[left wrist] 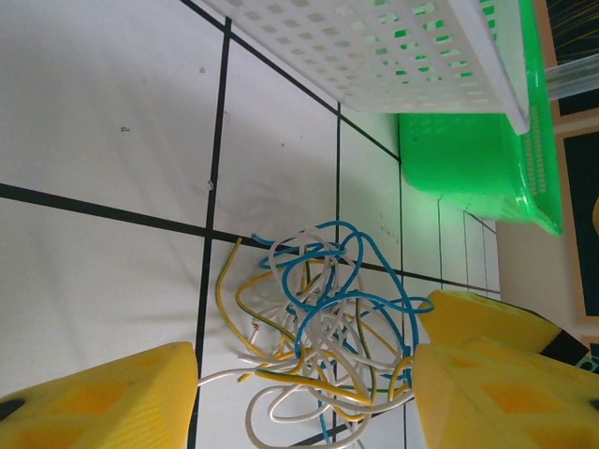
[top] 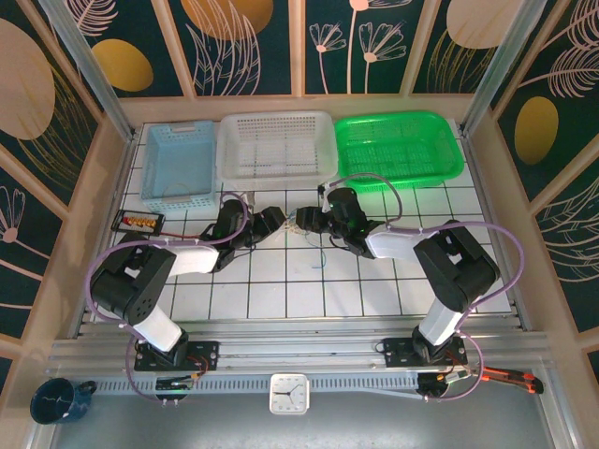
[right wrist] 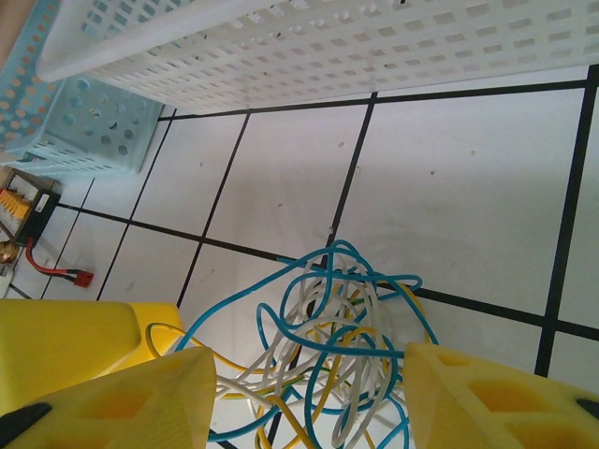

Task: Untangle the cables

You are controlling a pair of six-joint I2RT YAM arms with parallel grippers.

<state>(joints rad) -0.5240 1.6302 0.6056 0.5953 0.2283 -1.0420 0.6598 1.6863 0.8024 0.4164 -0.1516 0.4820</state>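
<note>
The left gripper (left wrist: 304, 383) and the right gripper (right wrist: 309, 383) each have their jaws apart, straddling the cables (left wrist: 318, 318). The blue, yellow and white knot lies between them on the counter (left wrist: 112, 122), I'd guess so each can pull a side. Beyond stands the white basket (left wrist: 393, 47).

Thin yellow, blue and white cables (left wrist: 323, 309): smooth, glossy plastic insulation. White tiled surface (left wrist: 103, 103): smooth, semi-gloss. White perforated basket (left wrist: 393, 42): matt plastic. Green basket (left wrist: 468, 159): glossy plastic.
</note>
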